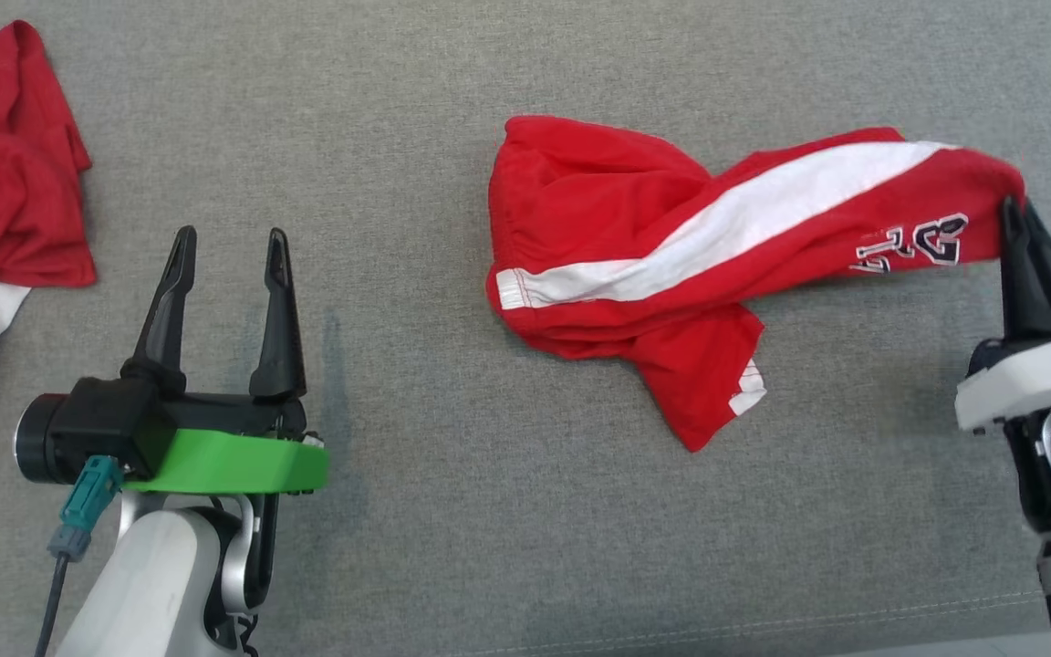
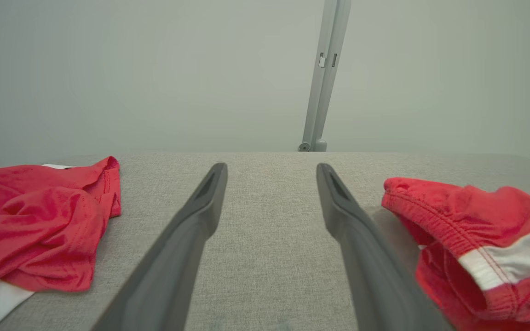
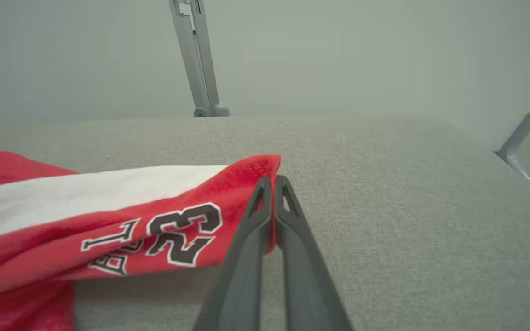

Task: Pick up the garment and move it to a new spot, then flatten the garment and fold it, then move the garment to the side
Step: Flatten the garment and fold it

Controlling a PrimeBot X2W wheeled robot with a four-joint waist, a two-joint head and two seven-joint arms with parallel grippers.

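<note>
Lying right of centre on the grey bench (image 1: 489,547): the garment (image 1: 671,246), red shorts with a white side stripe and a "23" print near one end. It's twisted along its length. The waistband end is bunched toward mid-bench and one leg flap is folded out toward the robot.

The right claw (image 1: 1016,214) has its jaws together, clamped on the hem at the printed end. In the right wrist view only a thin edge of cloth sits between the tips. That end looks slightly raised, with shadow under it, and the rest lies on the bench. My read: this is the pick-up step. An end grip makes sense here, since the cloth trails behind in a line and pulling may take some of the twist out.

The left claw (image 1: 229,235) has its jaws wide apart and holds nothing. It hangs over bare bench, well apart from the shorts. In the left wrist view the waistband is off to its right. It's probably parked there to take the other end when flattening starts.

A second red garment (image 1: 5,182) lies at the far left edge, well apart from both. Leave it alone.

Risks: the pinch is shallow and at a single point, so the hem could slip out under drag. The twist will need working out before any fold.
</note>
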